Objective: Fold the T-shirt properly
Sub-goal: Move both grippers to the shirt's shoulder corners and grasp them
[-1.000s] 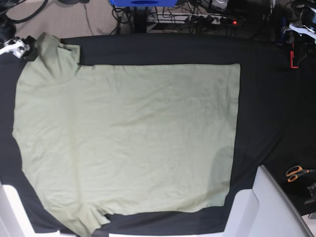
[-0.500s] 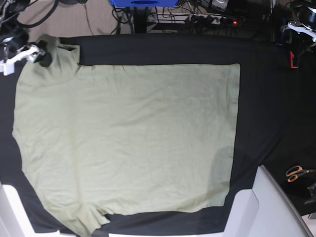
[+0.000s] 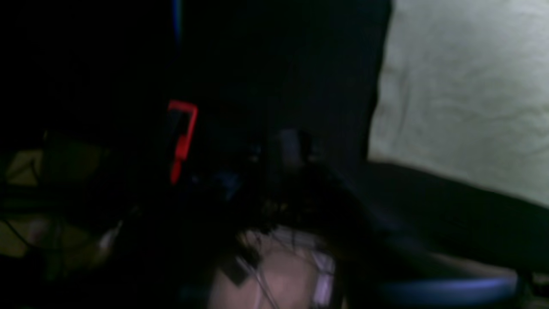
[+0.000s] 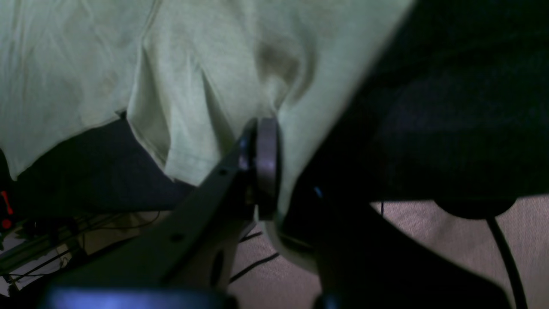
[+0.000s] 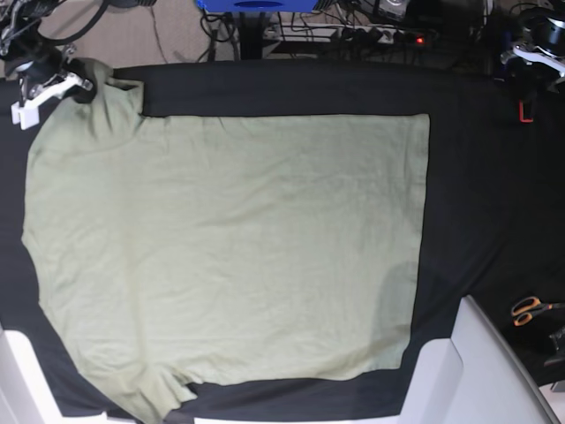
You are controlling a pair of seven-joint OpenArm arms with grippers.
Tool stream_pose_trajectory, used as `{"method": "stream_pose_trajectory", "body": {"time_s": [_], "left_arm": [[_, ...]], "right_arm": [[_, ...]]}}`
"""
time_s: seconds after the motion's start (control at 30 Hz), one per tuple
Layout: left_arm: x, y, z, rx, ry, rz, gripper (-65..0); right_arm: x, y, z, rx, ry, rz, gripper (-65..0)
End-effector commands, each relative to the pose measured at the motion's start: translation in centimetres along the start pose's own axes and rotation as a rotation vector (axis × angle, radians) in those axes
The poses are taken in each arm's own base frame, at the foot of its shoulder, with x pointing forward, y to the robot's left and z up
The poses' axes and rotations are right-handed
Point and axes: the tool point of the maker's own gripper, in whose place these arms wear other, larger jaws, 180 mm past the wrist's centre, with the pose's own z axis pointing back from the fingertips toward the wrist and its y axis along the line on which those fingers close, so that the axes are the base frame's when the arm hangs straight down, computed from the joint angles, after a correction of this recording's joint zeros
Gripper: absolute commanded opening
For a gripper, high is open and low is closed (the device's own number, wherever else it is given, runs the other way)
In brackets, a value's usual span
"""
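**T-shirt pinched at one sleeve, right jaws closed on the cloth**

The T-shirt lies spread flat and slightly wrinkled on the black table cloth, its straight hem toward the base view's right and its two sleeves toward the left. The upper-left sleeve reaches to the far edge of the table, and there the right gripper has it. In the right wrist view the jaws stand pressed together with the sleeve's edge clamped between them; a fold of pale green fabric runs up from the pinch and puckers just above the jaws, while dark cloth lies to either side of them. In the base view the same gripper sits at the sleeve's tip, its white bracket just outside the shirt's edge.

The left gripper is at the far right corner of the table, well apart from the shirt. Its wrist view is dark and blurred; whether its jaws are wide or narrow I cannot tell. Ahead of them is black cloth, with the shirt's hem corner off to one side and a red clamp to the other. Orange-handled scissors lie near the right edge, away from both grippers.
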Motion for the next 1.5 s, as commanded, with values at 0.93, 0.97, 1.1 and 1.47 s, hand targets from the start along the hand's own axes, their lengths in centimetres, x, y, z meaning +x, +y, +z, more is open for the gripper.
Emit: {"method": "stream_pose_trajectory", "body": {"time_s": [0.93, 0.97, 1.1, 1.47], "left_arm": [[-5.0, -7.7, -7.8, -0.204, 0.131, 0.203, -41.1], [-4.9, -7.7, -7.9, -0.203, 0.131, 0.201, -41.1], [-5.0, -8.0, -7.9, -0.210, 0.132, 0.201, -40.3], [-7.8, -8.1, -10.4, -0.212, 0.196, 0.321, -16.8]], "right_arm": [[0.9, 0.0, 0.4, 0.003, -0.024, 0.022, -64.7], [0.9, 0.0, 0.4, 0.003, -0.024, 0.022, -64.7], [0.9, 0.0, 0.4, 0.003, -0.024, 0.022, -64.8], [0.9, 0.0, 0.4, 0.003, -0.024, 0.022, -64.8]]}}
